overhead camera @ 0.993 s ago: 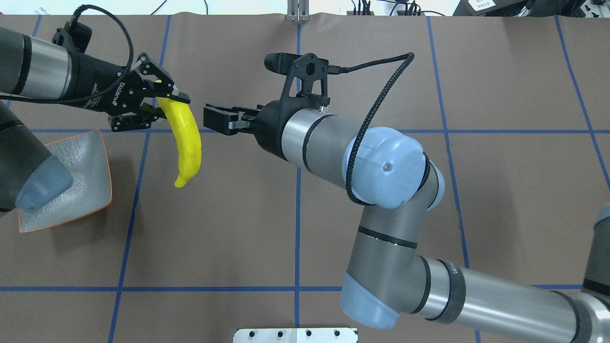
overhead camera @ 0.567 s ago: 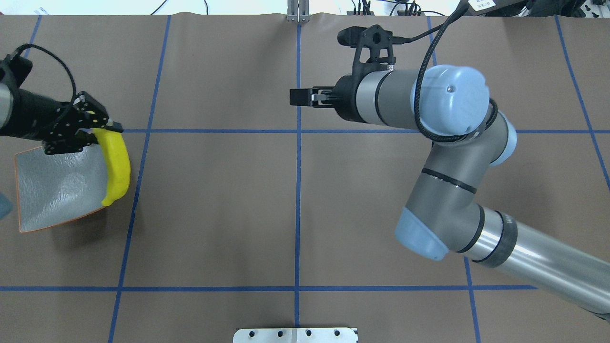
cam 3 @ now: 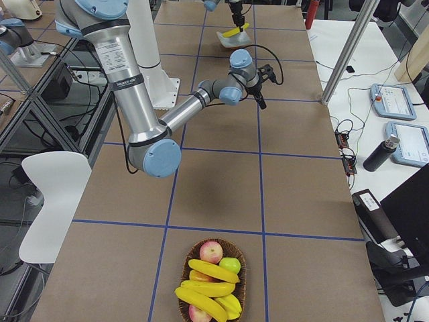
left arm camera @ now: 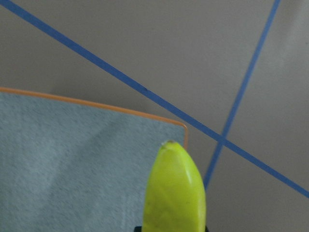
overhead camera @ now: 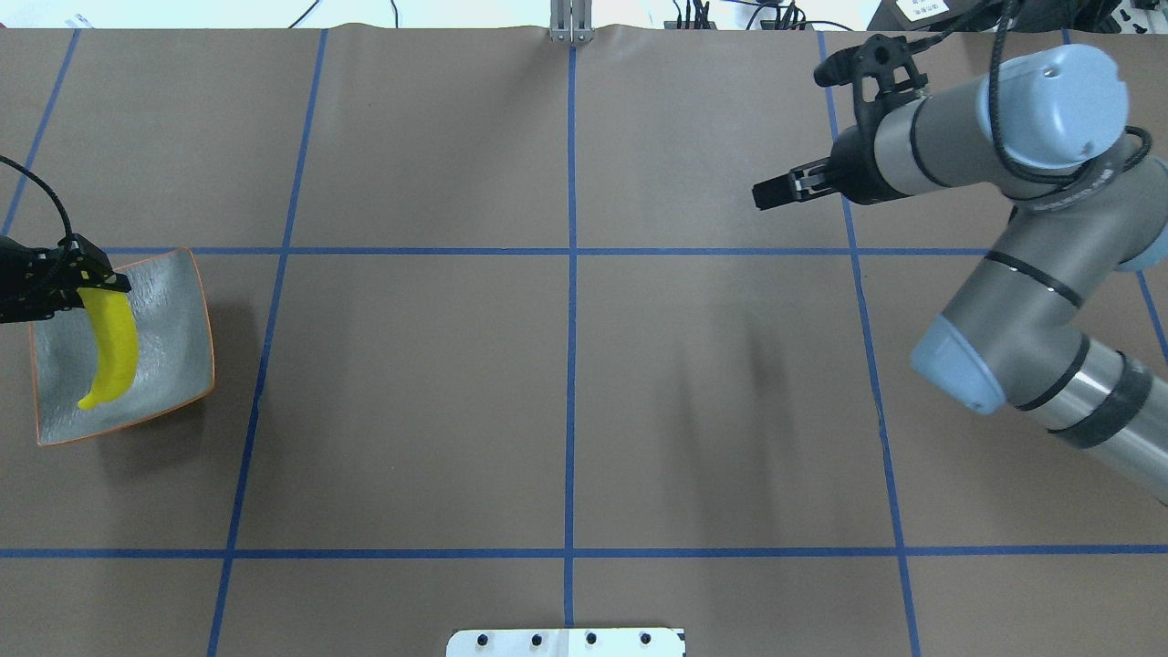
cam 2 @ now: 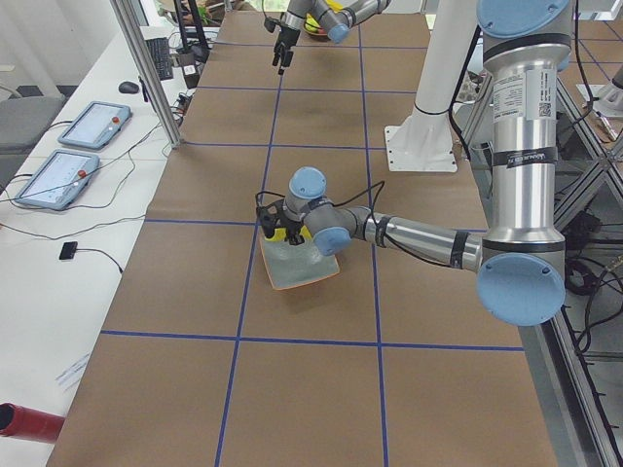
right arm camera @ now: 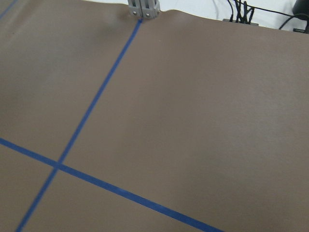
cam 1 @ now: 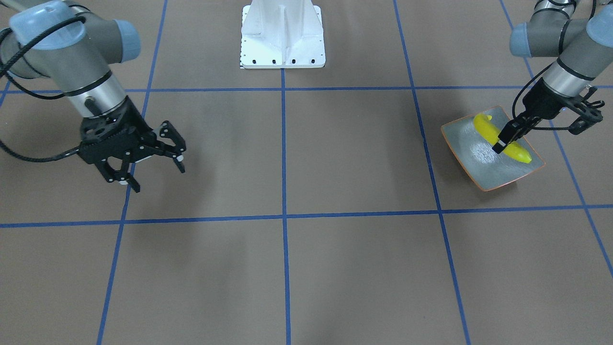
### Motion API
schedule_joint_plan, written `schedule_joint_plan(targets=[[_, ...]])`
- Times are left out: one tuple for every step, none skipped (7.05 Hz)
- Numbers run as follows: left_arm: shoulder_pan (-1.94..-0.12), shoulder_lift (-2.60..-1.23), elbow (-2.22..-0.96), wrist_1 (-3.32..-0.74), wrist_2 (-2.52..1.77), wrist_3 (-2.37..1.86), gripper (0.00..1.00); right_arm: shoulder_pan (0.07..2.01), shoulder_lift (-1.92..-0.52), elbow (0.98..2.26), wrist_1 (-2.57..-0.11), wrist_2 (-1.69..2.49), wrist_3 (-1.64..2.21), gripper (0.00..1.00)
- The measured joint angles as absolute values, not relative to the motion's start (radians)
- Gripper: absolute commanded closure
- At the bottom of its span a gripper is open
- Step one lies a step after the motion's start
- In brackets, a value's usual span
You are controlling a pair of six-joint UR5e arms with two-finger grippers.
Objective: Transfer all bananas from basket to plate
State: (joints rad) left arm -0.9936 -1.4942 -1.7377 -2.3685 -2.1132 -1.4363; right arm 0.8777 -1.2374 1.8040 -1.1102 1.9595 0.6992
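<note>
Across the tabletop (overhead camera: 566,411), swung the right end effector (cam 1: 155,172) back to its own side, jaws apart and empty. Over the plate (overhead camera: 178,301), brought the banana (overhead camera: 114,351) down low, clamped in the closed left end effector (overhead camera: 91,292). Probably needed only release.

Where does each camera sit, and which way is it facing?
Front-facing: across the table, facing the robot; left gripper holds banana, right gripper open.
Overhead: behind the robot, looking down; both grippers.
Exterior left: table's end; left arm nearest.
Exterior right: opposite end; basket, then right arm.
Left wrist: down at banana and plate.
Right wrist: table surface, bracket and cables at its edge.
Front-facing and overhead share the plate, mirrored.
</note>
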Motion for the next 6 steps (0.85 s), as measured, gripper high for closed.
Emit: schedule_joint_plan(targets=[[-0.993,-1.502,-1.696,-2.369,-2.097,-1.384,0.49,0.934,-1.301,1.804,-1.111,2.019,0.609,0.00],[-0.993,-1.510,-1.669,-2.368,-2.092,-1.351,0.27,0.976,-1.355,1.802,-1.111,2.053,0.535,0.00],[-0.993,-1.519,-1.653,-2.368,-2.089,-1.326,0.00,1.016,-1.404,1.798,-1.113,2.077,0.454,0.00],[-0.993,-1.526,-1.647,-2.369,-2.089,-1.306,0.00,1.060,-1.449,1.796,-1.115,2.110,0.376,0.00],[-0.993,-1.531,-1.645,-2.368,-2.088,-1.290,0.00,1.100,-1.483,1.795,-1.117,2.144,0.316,0.00],[-0.994,-1.535,-1.648,-2.368,-2.091,-1.274,0.00,1.134,-1.515,1.795,-1.117,2.171,0.268,0.00]])
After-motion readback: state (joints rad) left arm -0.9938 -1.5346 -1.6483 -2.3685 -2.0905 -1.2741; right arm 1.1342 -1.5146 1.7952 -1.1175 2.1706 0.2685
